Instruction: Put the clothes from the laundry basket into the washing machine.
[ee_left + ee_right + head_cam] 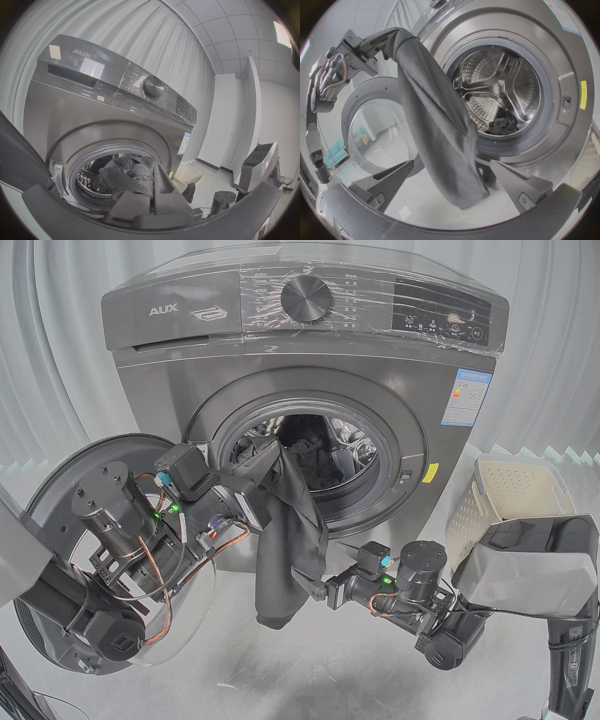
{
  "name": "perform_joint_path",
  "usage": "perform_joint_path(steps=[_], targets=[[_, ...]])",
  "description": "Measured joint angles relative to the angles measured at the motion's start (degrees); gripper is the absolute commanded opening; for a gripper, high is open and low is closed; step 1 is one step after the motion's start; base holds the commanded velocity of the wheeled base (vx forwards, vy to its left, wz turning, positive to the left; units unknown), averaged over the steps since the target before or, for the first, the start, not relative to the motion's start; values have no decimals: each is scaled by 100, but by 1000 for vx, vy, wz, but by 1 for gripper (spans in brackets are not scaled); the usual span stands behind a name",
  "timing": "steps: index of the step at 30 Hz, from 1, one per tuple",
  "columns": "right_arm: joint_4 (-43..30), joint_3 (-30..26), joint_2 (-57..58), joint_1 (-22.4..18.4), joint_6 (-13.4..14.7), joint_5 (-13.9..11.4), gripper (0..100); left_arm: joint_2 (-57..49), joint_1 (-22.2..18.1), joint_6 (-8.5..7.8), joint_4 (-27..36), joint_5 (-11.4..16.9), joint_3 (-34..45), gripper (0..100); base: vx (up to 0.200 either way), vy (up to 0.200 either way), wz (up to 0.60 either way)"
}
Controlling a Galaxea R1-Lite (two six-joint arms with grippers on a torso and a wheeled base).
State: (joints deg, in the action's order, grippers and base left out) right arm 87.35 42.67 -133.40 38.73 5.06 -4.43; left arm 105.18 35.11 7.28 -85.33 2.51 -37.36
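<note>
Dark-grey mesh garment (290,540), top end pinched in left pincer (262,462) at washing machine (187,384) door opening, hanging down outside drum. Right pincer (452,167) spread, flanking garment's lower part. Laundry basket (519,487) beside machine.

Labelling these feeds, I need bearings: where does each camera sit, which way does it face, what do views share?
Head: on the head, facing forward and down at the open washer; left gripper holds the garment, right gripper hangs below.
Left wrist: on that wrist, facing up the washer front; its fingers clamp the garment.
Right wrist: on that wrist, facing the drum; its open fingers flank the garment's end.
Shared: all show washer and garment.
</note>
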Motion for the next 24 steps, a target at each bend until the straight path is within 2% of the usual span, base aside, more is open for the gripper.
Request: perform_joint_path(steps=[7,16,24], targets=[[-283,728,-301,21,0,49,100,-2,89,-9,130,20,-124,0,0,0,0],[-386,1179,-673,29,-50,90,100,-52,144,-26,311,17,-296,0,0,0,0],[-382,1526,-944,107,-50,119,100,-68,227,-116,346,6,-338,0,0,0,0]])
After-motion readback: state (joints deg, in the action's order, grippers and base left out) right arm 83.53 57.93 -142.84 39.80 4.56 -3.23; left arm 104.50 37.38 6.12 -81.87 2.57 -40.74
